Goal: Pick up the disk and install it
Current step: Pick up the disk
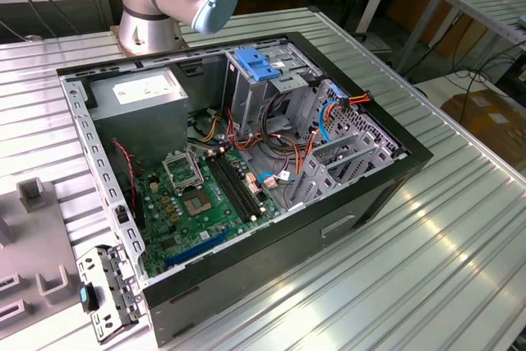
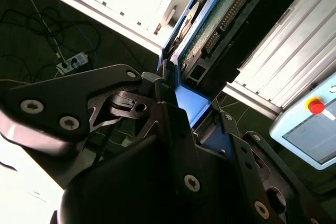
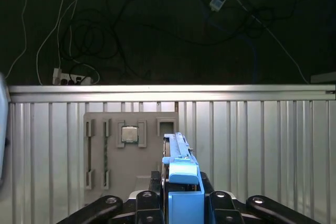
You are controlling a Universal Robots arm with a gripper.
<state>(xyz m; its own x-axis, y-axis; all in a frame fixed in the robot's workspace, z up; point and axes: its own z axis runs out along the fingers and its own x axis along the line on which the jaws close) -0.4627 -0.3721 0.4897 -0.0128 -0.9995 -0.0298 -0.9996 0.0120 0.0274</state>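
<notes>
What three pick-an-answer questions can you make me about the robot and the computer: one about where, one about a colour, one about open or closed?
1. Where is the disk?
A) on the floor
B) in a drawer
C) in the tool

2. What colour is the disk's edge frame?
A) red
B) blue
C) yellow

3. How is the computer case?
A) open
B) closed
C) wrapped in paper

Answers:
1 C: in the first wrist view the tool is shut on the disk.
2 B: the frame shows blue in both wrist views.
3 A: the exterior view looks right in onto the green board.
</notes>
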